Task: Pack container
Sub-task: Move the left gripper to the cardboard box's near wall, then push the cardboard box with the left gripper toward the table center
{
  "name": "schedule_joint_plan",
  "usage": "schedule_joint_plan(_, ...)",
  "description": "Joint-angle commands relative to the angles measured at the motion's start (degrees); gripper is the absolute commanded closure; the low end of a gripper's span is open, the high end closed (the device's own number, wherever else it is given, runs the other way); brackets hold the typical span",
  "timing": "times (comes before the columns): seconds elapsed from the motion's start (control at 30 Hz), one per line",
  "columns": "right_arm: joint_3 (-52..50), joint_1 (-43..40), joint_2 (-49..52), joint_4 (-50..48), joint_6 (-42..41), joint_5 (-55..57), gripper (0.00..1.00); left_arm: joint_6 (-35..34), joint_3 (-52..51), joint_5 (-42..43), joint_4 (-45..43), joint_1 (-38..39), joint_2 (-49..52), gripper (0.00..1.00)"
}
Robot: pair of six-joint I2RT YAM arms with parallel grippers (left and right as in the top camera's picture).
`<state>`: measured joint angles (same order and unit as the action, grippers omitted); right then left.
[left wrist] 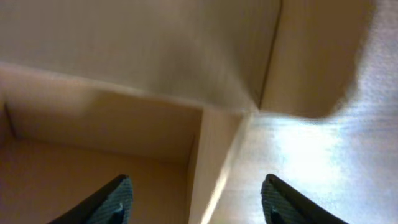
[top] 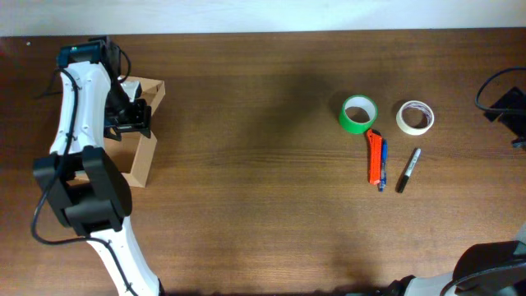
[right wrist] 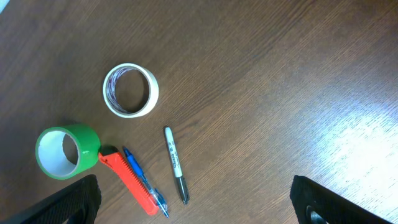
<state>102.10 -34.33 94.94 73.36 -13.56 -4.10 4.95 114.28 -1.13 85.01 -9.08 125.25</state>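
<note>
The container (top: 146, 140), a plain brown cardboard box with its flap lid up, stands at the far left of the table. My left gripper (top: 131, 115) is over it. In the left wrist view the left gripper (left wrist: 196, 202) is open, with one finger inside the box and one outside its wall (left wrist: 208, 155). My right gripper (right wrist: 196, 199) is open and empty, held high above the table. Below it lie a green tape roll (right wrist: 65, 151), a white tape roll (right wrist: 130, 89), an orange cutter (right wrist: 127, 182), a blue pen (right wrist: 144, 180) and a black marker (right wrist: 175, 163).
In the overhead view the green tape roll (top: 359, 113), white tape roll (top: 415, 117), orange cutter (top: 374, 156), blue pen (top: 383, 164) and black marker (top: 408, 170) lie together at the right. A black cable (top: 505, 103) is at the right edge.
</note>
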Motion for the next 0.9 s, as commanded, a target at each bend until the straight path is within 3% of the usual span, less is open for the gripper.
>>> schedule_joint_plan(0.0, 0.7, -0.2, -0.3, 0.1, -0.4, 0.3, 0.01, 0.9, 1.0, -0.6, -0.9, -0.1, 1.9, 0.36)
schedule_joint_plan(0.23, 0.7, -0.2, -0.3, 0.1, -0.4, 0.3, 0.01, 0.9, 1.0, -0.6, -1.3, -0.1, 4.4, 0.44)
schedule_joint_plan(0.4, 0.7, -0.2, -0.3, 0.1, -0.4, 0.3, 0.01, 0.9, 1.0, -0.6, -0.9, -0.1, 7.1, 0.83)
schedule_joint_plan(0.5, 0.7, -0.2, -0.3, 0.1, -0.4, 0.3, 0.01, 0.9, 1.0, -0.6, -0.9, 0.0, 7.5, 0.96)
schedule_joint_plan(0.87, 0.7, -0.2, -0.3, 0.1, -0.4, 0.3, 0.01, -1.1, 5.6, -0.2, 1.6, 3.0, 7.4, 0.99)
